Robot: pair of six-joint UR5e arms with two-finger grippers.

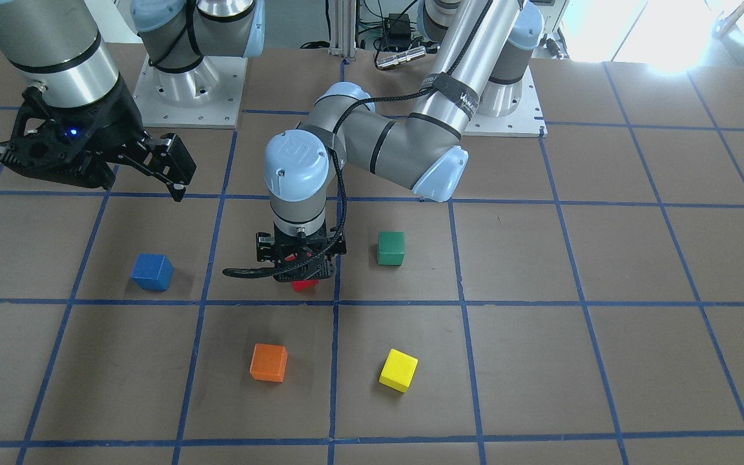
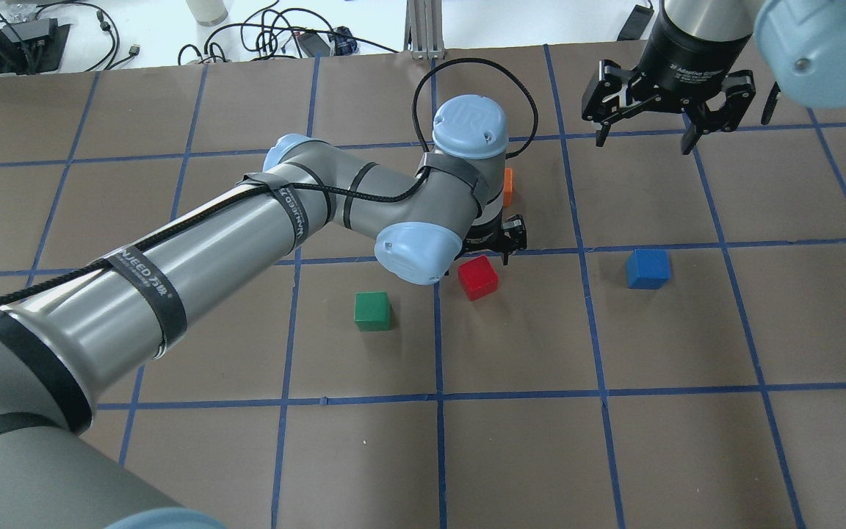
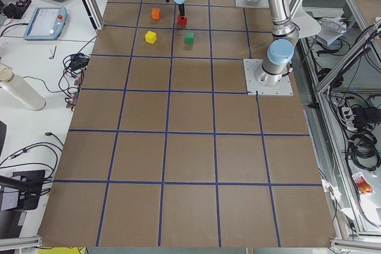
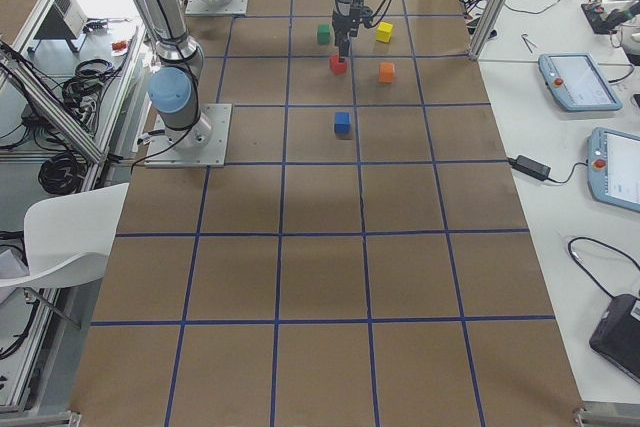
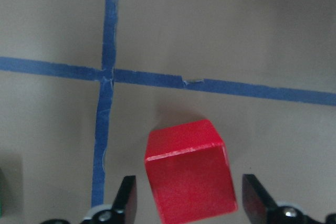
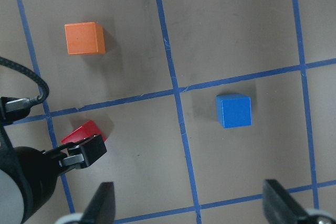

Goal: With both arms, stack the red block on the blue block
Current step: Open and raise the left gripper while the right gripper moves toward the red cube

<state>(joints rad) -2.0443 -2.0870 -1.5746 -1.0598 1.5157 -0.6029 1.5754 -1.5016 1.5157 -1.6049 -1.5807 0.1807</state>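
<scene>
We see a brown desk point(image 2: 687, 441) marked with a blue tape grid and five small cubes on it. The left gripper point(image 5: 190, 184) points straight down over the red block point(image 2: 478, 277). Its fingers point(image 5: 127, 200) are open above the cube, with no contact. The red block rests on the desk just beside a tape crossing. The blue block point(image 2: 647, 268) sits alone in the neighbouring grid square, well apart from the red one. The right gripper point(image 2: 643, 139) hovers high above the desk, away from the blue block, with its fingers spread wide and holding nothing. A green block point(image 2: 372, 310), an orange block point(image 1: 268, 361) and a yellow block point(image 1: 398, 370) lie around them.
</scene>
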